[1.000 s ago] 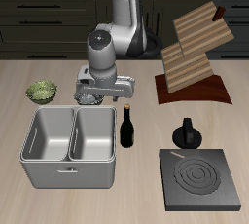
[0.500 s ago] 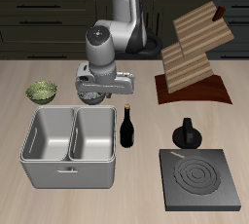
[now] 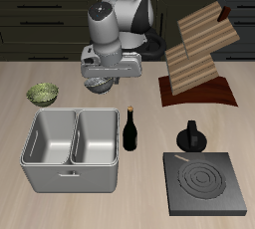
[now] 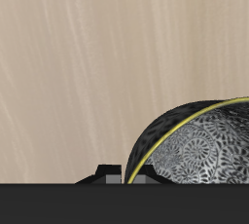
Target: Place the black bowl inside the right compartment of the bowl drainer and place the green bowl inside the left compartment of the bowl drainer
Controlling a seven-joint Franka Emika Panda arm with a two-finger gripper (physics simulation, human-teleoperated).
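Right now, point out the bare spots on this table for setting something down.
Bare: in front of the bowl drainer; in front of the wooden rack, beside the black pot. Crowded: around the wine bottle beside the drainer, under the claw.

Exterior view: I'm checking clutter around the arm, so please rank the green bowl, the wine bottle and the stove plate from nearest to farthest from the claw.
1. The wine bottle, just in front of the claw, beside the bowl drainer.
2. The green bowl, off to the side, behind the drainer.
3. The stove plate, at the table's front edge.
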